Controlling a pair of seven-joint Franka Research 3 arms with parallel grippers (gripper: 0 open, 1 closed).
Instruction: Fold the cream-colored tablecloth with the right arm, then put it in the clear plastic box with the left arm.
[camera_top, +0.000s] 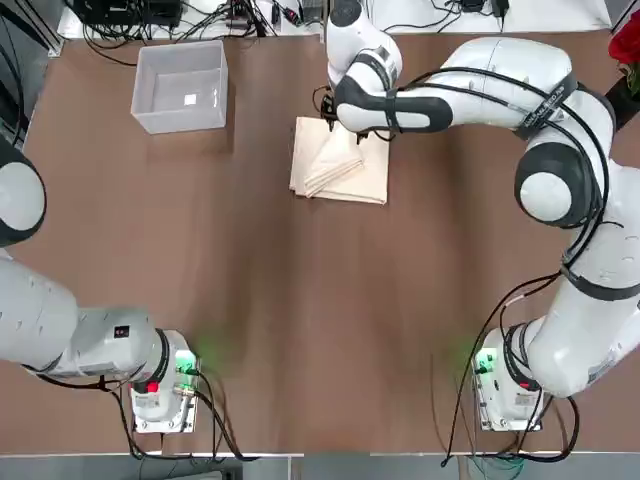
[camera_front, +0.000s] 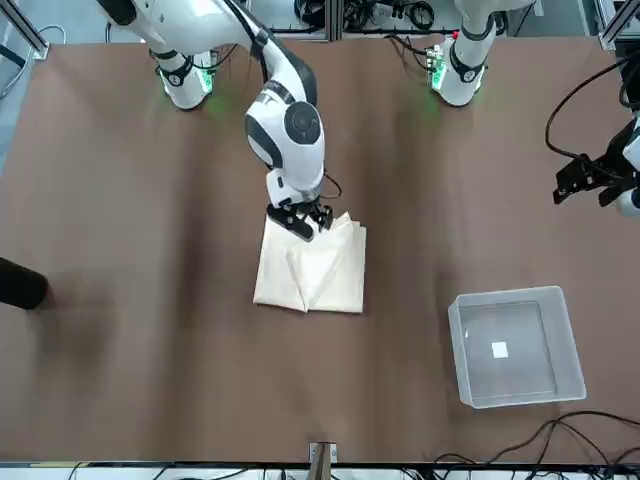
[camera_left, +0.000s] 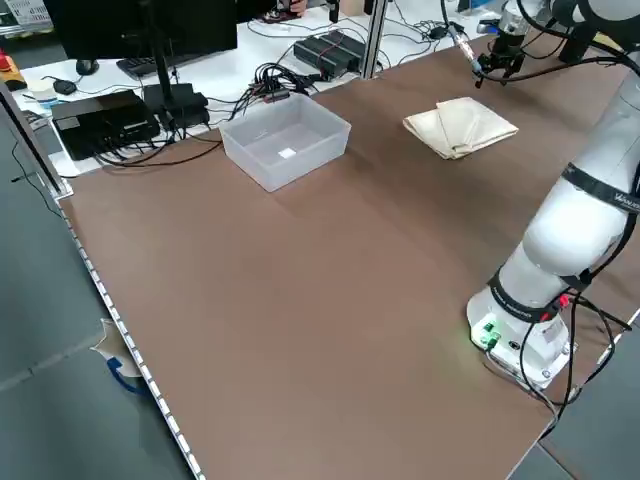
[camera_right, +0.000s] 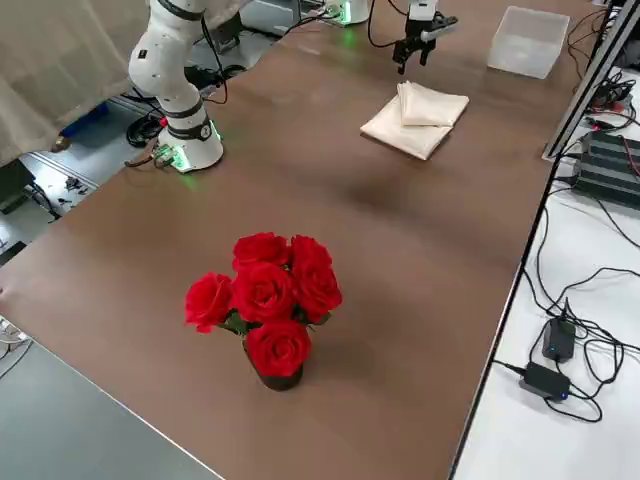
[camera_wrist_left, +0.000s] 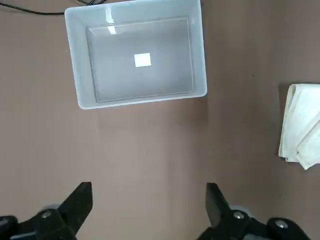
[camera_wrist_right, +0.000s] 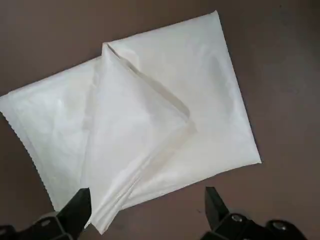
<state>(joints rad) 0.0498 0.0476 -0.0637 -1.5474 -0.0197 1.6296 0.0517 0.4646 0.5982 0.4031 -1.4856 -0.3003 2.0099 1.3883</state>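
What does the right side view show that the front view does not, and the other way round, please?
Only the right side view shows a bunch of red roses standing on the near table, plus power adapters on the white bench beside it. Only the front view shows the left gripper, open, parked off toward the table's edge, and the white mark on the base of the clear plastic box. Both show the folded cream-colored tablecloth with the right gripper open just above its edge, and the box empty.
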